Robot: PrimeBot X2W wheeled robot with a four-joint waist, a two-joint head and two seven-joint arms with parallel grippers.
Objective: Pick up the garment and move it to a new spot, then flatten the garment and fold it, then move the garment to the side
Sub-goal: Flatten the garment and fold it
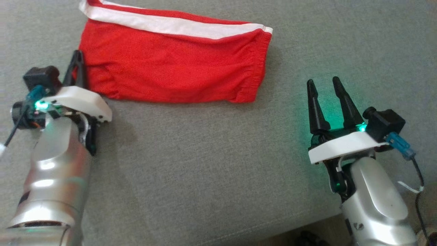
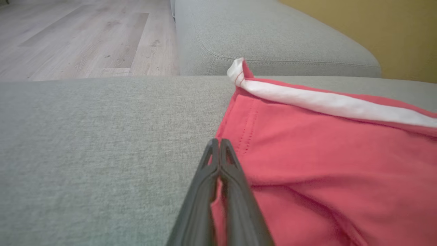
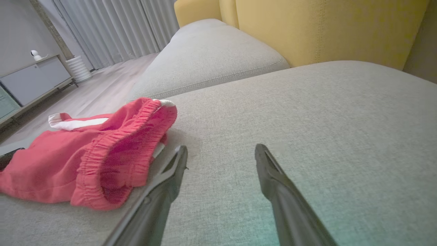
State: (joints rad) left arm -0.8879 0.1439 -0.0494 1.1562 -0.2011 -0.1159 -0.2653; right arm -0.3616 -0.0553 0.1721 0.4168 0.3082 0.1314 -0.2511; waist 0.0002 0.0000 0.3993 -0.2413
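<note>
The garment is a pair of red shorts with a white side stripe, lying folded flat on the grey sofa cushion at the top centre of the head view. My left gripper sits at the garment's left edge, its fingers pressed together. In the left wrist view the left gripper pinches the hem of the garment, with red cloth showing between the fingers. My right gripper stands open over bare cushion, to the right of the elastic waistband and apart from it. In the right wrist view the garment lies left of the open right gripper.
A second grey cushion adjoins the far side, backed by yellow upholstery. Wooden floor lies beyond the cushion's left side, with a low cabinet and curtains further off. The cushion's front edge runs past my right arm.
</note>
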